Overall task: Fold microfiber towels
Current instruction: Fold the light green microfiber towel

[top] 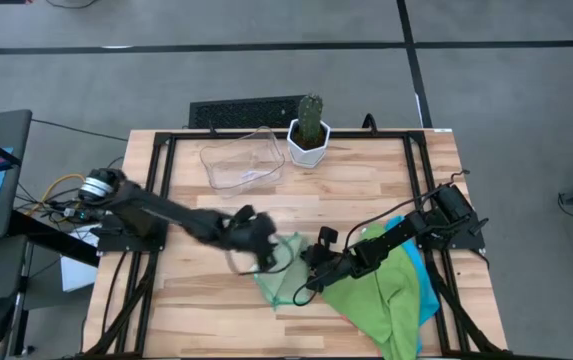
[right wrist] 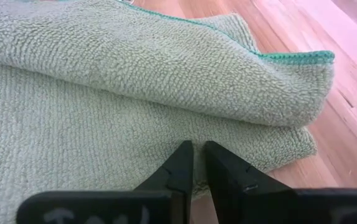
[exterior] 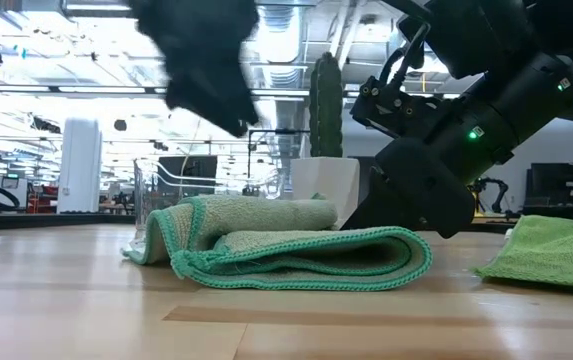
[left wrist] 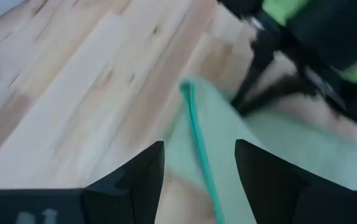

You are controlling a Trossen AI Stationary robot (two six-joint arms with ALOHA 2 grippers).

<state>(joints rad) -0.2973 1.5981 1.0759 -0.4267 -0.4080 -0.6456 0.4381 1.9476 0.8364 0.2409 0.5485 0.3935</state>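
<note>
Pale green towel (top: pixel 284 268) — folded, mid-table; left gripper (top: pixel 263 250) above it, fingers apart (empty); right gripper (right wrist: pixel 198 163) — fingers nearly together, pressing its surface.

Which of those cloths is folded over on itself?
The pale green towel at mid-table, doubled over between both grippers; the bright green towel and blue towel lie piled at the right.

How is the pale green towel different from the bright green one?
The pale green towel is folded over in a thick bundle mid-table; the bright green towel lies spread and rumpled toward the right front edge. The pale one has a darker green trim; the bright one is vivid lime. Both are fuzzy cloths.
</note>
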